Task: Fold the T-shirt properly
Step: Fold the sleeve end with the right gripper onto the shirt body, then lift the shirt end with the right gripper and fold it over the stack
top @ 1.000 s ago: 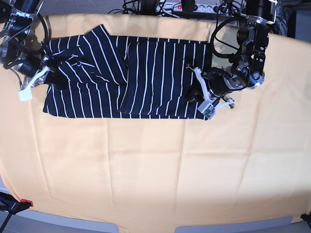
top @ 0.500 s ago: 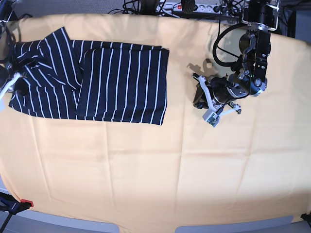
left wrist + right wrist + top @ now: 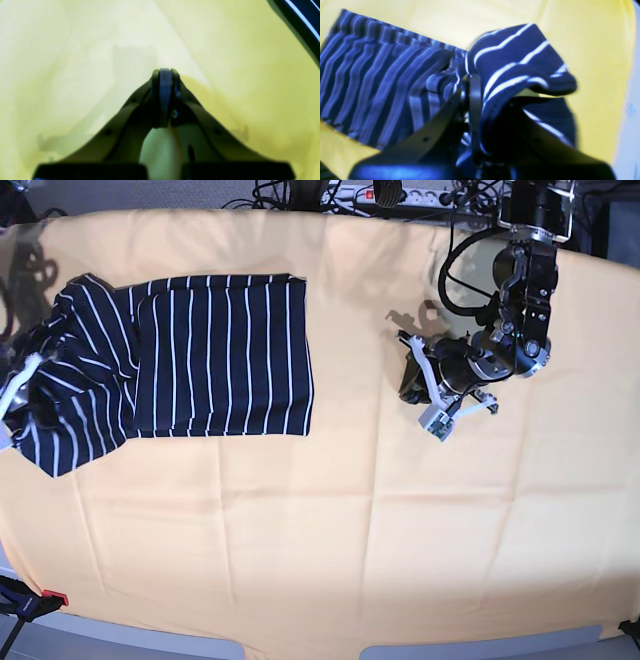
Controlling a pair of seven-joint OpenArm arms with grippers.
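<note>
The T-shirt (image 3: 200,350), dark navy with thin white stripes, lies folded into a band at the left of the base view. Its left end is bunched and lifted by my right gripper (image 3: 25,375). The right wrist view shows that gripper (image 3: 471,80) shut on a fold of the T-shirt (image 3: 515,62), with the rest of the cloth trailing away to the left. My left gripper (image 3: 410,385) hovers low over the table at the right, well apart from the shirt. In the left wrist view it (image 3: 163,71) is shut on nothing, and only the T-shirt's edge (image 3: 302,15) shows at the top right.
An orange-yellow cloth (image 3: 330,520) covers the whole table. A power strip (image 3: 385,192) and cables lie behind the back edge. The left arm's links (image 3: 525,300) rise at the back right.
The T-shirt has slid left across the table, pulled by the right gripper, and its left end now hangs higher. The left gripper has stayed in place, shut.
</note>
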